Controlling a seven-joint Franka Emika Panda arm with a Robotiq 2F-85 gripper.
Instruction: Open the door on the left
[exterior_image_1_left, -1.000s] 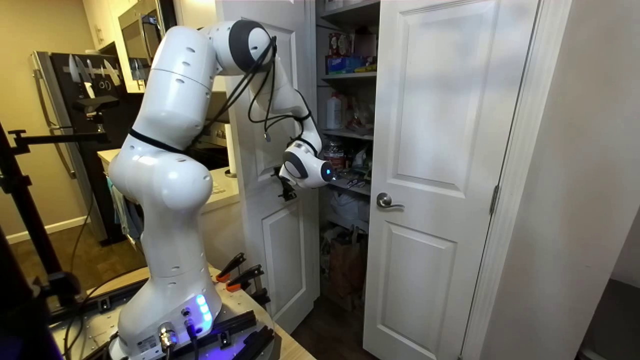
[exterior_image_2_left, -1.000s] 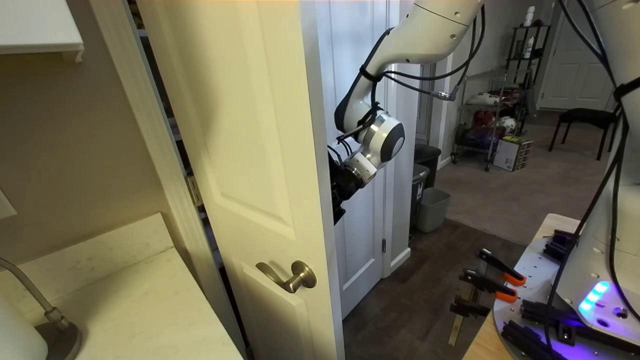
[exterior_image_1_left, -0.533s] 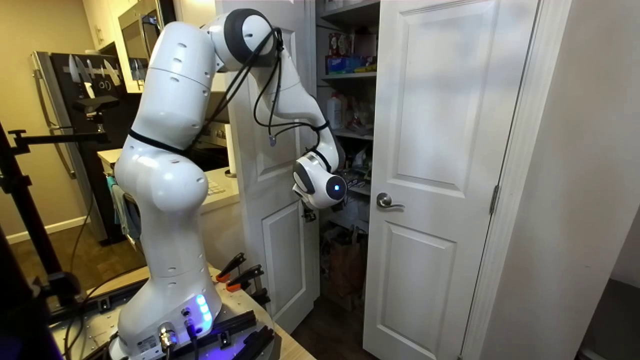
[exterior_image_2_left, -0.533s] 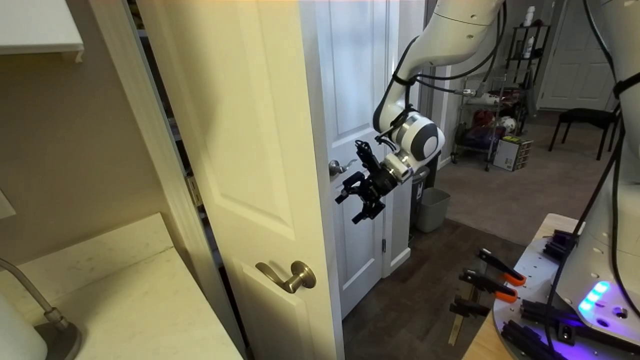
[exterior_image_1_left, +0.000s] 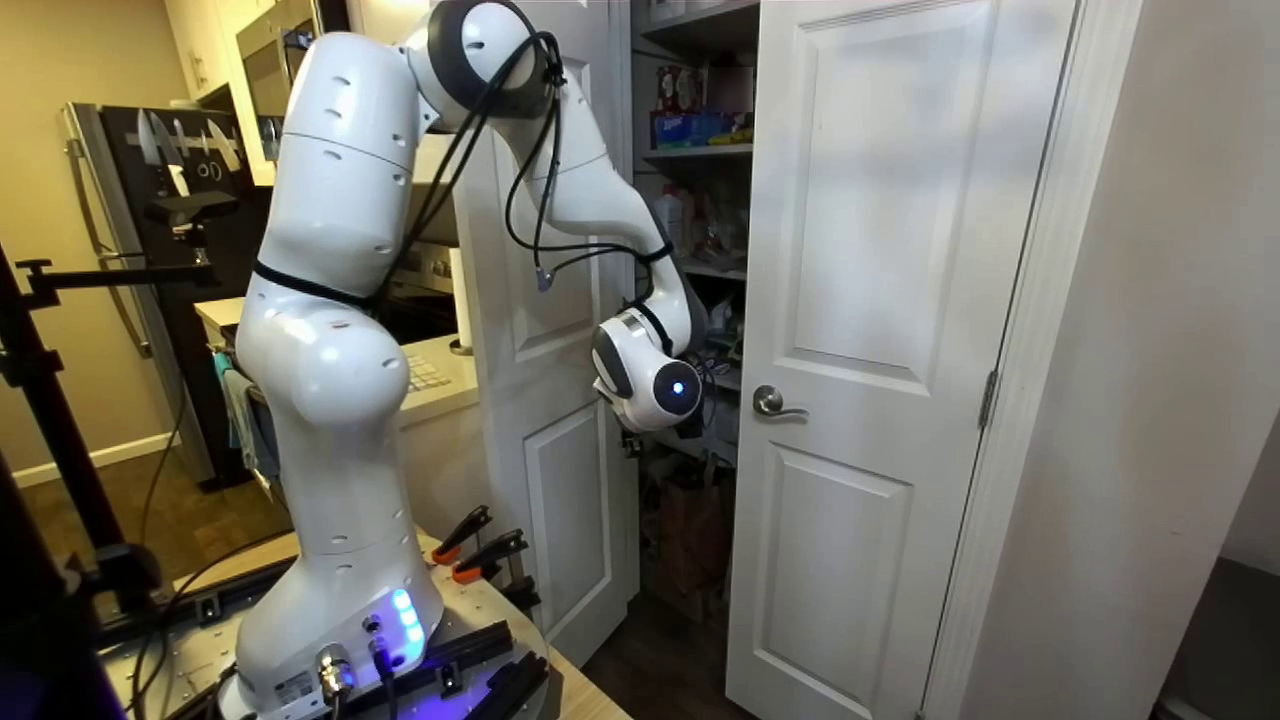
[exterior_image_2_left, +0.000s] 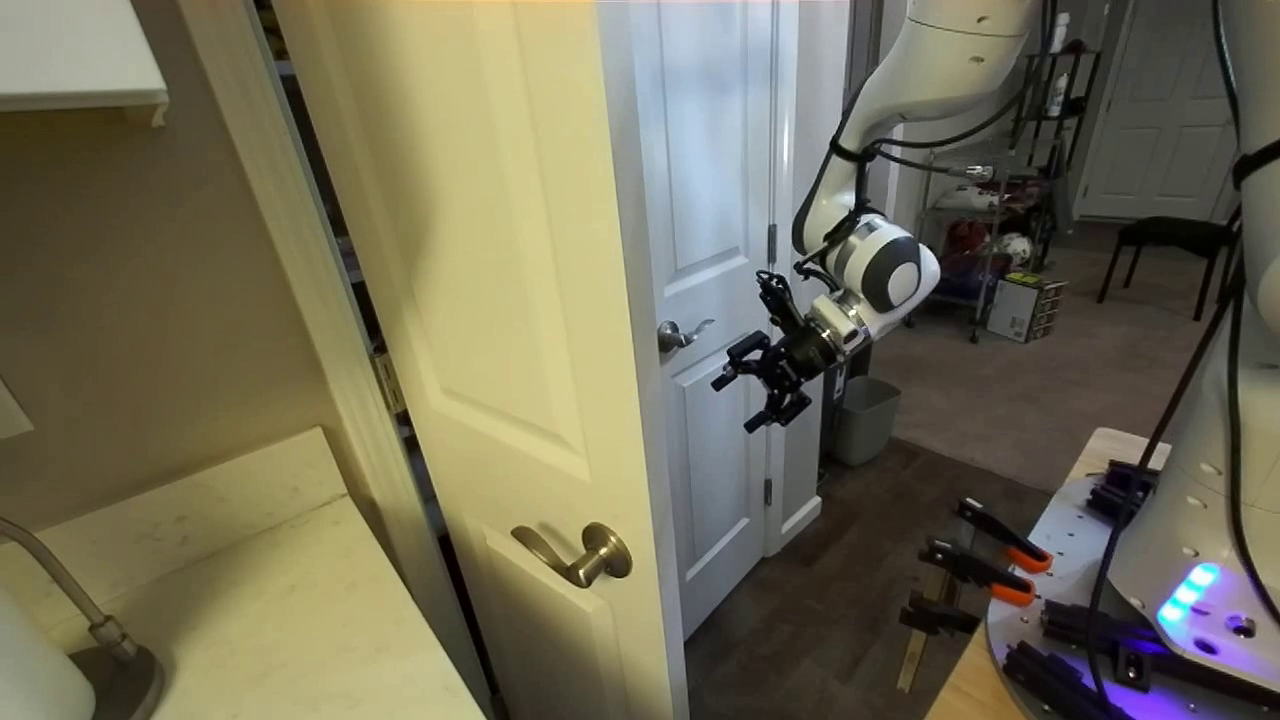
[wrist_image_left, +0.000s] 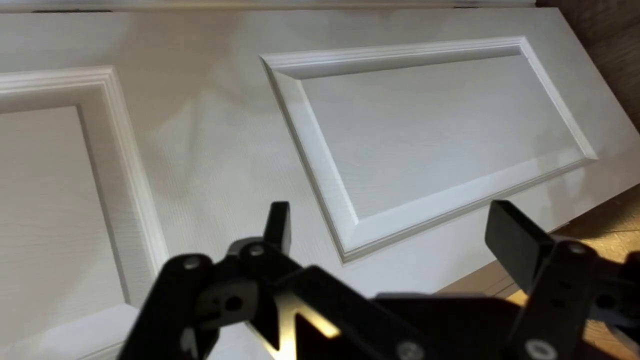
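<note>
Left door (exterior_image_2_left: 490, 340) stands ajar beside the closet shelves (exterior_image_1_left: 692, 154), its lever handle (exterior_image_2_left: 590, 562) untouched. We hold the fingers (wrist_image_left: 517, 240) apart, clear of the door's inner face; we judge this placement suits pushing it wider from inside.

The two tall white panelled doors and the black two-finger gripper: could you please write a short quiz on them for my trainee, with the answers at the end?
1. True or false: the tall white panelled door on the left stands open.
2. In an exterior view, what shows between that door and the tall white panelled door on the right?
3. The black two-finger gripper is: A, shut; B, open; C, out of view.

Key
1. True: it stands angled out from its pale frame.
2. Flat, loaded shelves, one bearing a blue box.
3. B: in the wrist view it is spread wide, with nothing held.
</note>
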